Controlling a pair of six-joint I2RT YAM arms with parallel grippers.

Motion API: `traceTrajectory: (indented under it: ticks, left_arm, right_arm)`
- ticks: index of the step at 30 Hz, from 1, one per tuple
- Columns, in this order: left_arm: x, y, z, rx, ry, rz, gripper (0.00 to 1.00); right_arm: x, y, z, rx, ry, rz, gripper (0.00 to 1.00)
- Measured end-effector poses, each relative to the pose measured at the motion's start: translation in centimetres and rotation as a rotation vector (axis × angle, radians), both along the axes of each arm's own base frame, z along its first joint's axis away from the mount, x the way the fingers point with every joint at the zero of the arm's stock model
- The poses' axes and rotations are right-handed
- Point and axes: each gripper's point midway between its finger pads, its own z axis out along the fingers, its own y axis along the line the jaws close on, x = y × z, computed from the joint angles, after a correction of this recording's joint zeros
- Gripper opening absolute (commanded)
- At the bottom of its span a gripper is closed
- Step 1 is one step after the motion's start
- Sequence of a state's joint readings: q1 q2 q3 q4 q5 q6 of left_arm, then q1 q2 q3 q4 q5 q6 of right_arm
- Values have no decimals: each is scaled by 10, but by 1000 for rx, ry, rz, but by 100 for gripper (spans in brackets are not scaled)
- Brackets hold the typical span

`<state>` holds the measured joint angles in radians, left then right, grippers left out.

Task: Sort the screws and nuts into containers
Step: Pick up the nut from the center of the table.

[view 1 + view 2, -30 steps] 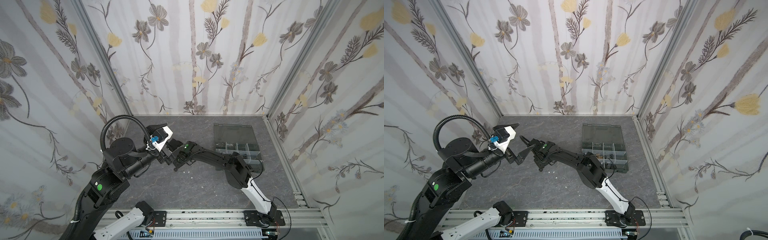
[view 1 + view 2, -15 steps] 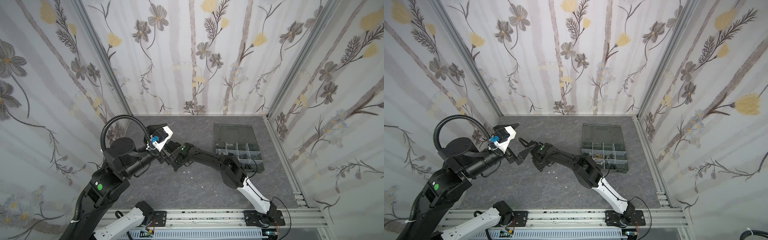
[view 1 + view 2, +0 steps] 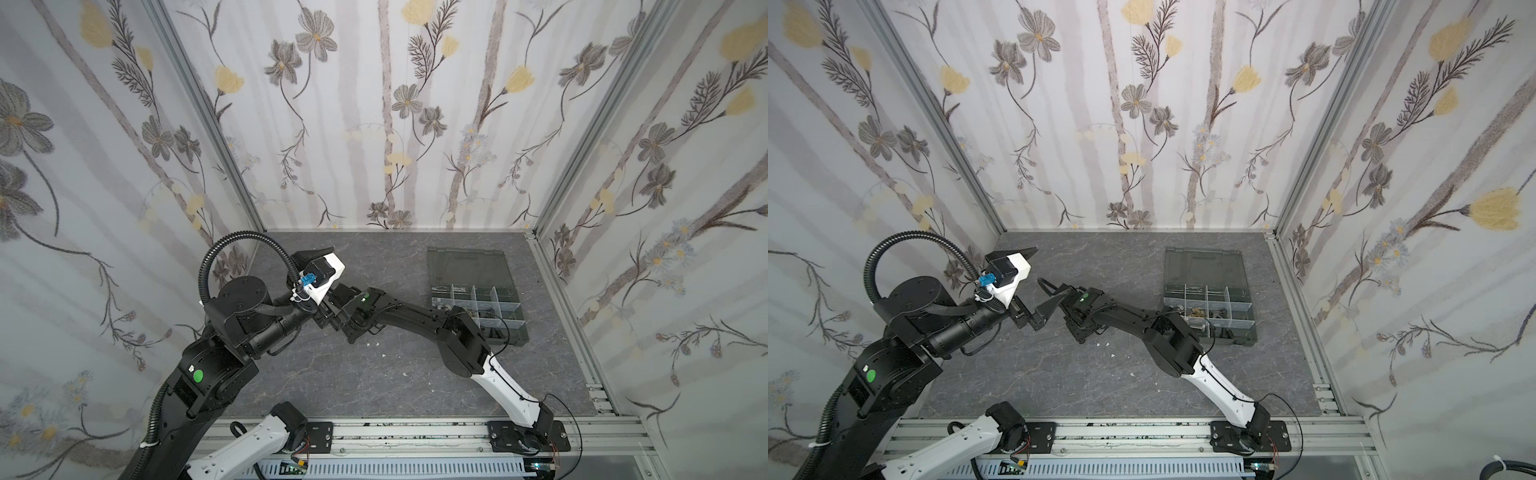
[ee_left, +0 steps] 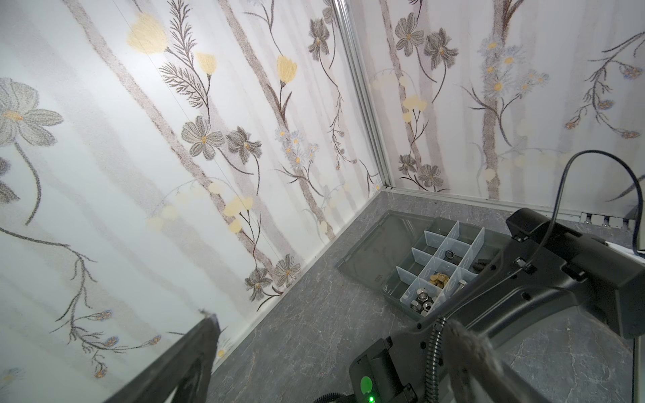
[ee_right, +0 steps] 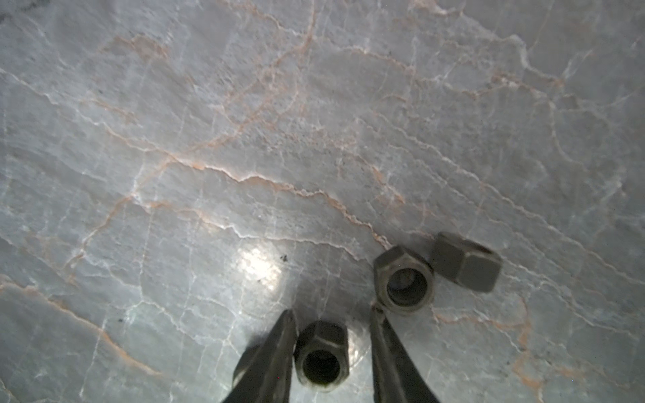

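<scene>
By the left edge of the desk (image 3: 1059, 382), the left tool (image 3: 1030, 282) hangs above the surface, its jaws wide apart with nothing between them. Just beside it, left of the desk's middle, the right tool (image 5: 331, 310) points down at the surface. Its jaws are partly apart and set astride a dark nut (image 5: 323, 352) that lies flat on the desk. One finger (image 5: 272, 356) is against that nut, and the other finger (image 5: 391, 356) stands slightly clear of it. A second nut (image 5: 405, 282) lies at that finger's tip, with a third nut (image 5: 464, 261) on its side just beside it. Near the right edge the box (image 3: 1204, 266) lies open, lid flat toward the back edge. Its compartments hold silver nuts (image 4: 420, 303), brass nuts (image 4: 439, 279) and a black nut (image 4: 450, 254), each kind apart.
</scene>
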<state>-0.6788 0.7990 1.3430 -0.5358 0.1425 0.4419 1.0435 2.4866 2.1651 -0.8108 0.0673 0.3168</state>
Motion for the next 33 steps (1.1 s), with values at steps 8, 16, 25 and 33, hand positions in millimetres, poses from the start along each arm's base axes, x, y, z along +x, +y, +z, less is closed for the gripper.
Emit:
traceTrajectory:
  ticks: [8, 16, 25, 33]
  left_arm:
    - [0, 0, 0, 1, 1, 0, 100]
    - [0, 0, -1, 1, 1, 0, 100]
    - [-1, 1, 0, -2, -2, 0, 100]
    - [-2, 2, 0, -3, -4, 1, 100]
  right_arm:
    - [1, -3, -1, -16, -9, -8, 36]
    - [-3, -4, -2, -39, -20, -2, 38]
    - [-8, -3, -4, -43, -23, 5, 30]
    - [-9, -5, -3, -40, -26, 6, 23]
